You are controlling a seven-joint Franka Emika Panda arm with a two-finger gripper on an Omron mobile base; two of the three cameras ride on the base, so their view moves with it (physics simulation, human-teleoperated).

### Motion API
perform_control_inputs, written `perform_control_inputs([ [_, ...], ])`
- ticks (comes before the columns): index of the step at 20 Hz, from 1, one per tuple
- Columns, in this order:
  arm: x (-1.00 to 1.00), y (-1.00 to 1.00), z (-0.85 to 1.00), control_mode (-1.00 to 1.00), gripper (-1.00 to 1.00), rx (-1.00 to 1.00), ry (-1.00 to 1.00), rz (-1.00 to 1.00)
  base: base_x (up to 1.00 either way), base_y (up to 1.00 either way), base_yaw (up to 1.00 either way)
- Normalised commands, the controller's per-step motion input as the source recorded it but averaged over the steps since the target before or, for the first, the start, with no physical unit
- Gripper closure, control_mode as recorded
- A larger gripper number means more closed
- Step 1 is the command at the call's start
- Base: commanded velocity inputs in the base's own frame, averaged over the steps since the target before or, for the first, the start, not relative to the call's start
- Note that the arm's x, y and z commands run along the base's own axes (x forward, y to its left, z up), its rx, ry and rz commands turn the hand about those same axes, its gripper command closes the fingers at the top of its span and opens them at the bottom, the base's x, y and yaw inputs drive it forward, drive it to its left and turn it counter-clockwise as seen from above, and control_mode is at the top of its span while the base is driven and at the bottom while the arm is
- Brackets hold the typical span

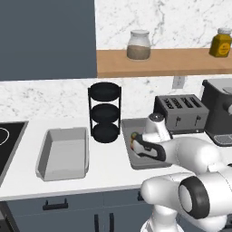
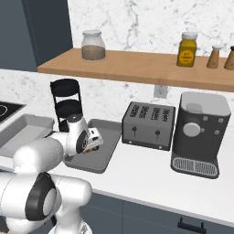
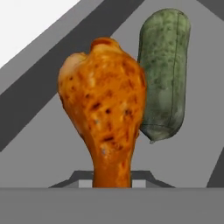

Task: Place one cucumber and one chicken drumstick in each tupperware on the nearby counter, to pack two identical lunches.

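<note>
Hand view: gripper (image 1: pixel 134 144) pinching the drumstick (image 3: pixel 105 118) by its bone, cucumber (image 3: pixel 165 74) just beyond, inside the right tupperware (image 2: pixel 106 132). Next it needs letting go.

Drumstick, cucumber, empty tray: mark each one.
Drumstick (image 3: pixel 104 113), hand view, on its meaty middle.
Cucumber (image 3: pixel 165 74), hand view, on its mid-body.
Empty tray (image 1: pixel 63 155), left base view, on its bare floor.
</note>
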Motion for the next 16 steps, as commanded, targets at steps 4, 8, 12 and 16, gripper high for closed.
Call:
perform_control_inputs([
  [4, 0.0, 0.0, -0.55, -1.0, 1.0, -0.05, 0.0, 0.03, 0.0, 0.0, 0.0],
  [8, 0.0, -0.06, -0.38, -1.0, -1.0, -0.02, -0.03, 0.03, 0.0, 0.0, 0.0],
  [12, 0.0, -0.22, 0.0, -1.0, -1.0, 0.0, -0.07, 0.02, 0.0, 0.0, 0.0],
  [16, 0.0, -0.02, 0.19, -1.0, -1.0, 0.0, -0.06, 0.03, 0.0, 0.0, 0.0],
])
